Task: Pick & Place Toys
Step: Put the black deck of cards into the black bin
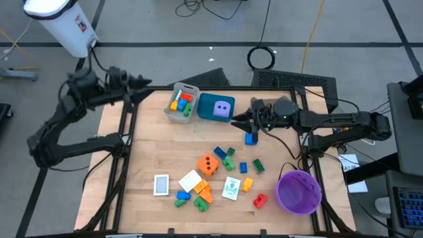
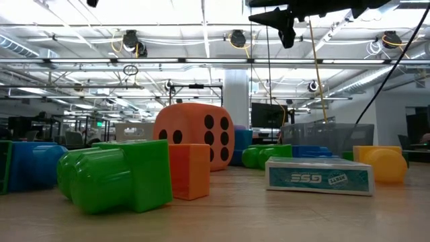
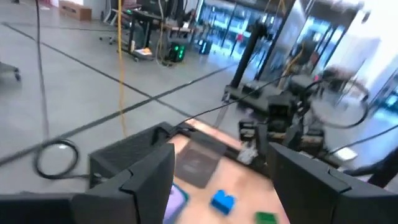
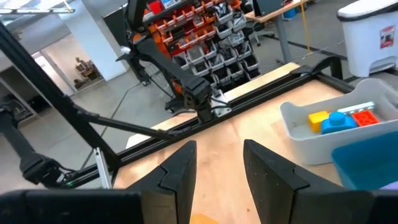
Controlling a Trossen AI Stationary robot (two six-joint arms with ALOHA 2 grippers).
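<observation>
Small bricks lie scattered on the wooden table (image 1: 145,145) around an orange die (image 1: 209,164) and white cards (image 1: 162,185) (image 1: 230,188). A blue brick (image 1: 251,139) lies near my right gripper. A purple die (image 1: 223,110) sits in a teal tray (image 1: 206,106). Beside it a grey tray (image 1: 173,114) holds several bricks (image 4: 339,119). My right gripper (image 1: 236,119) (image 4: 219,149) hangs level above the table next to the teal tray, open, with nothing between its fingers. My left gripper (image 1: 147,84) (image 3: 221,155) is raised over the far left corner, open and holding nothing.
A purple bowl (image 1: 299,192) stands at the near right. In the low view a green brick (image 2: 121,176), an orange brick (image 2: 189,171) and a card (image 2: 319,176) lie close to the near edge. The table's leftmost strip is bare wood. Black frame rails run along the table's edges.
</observation>
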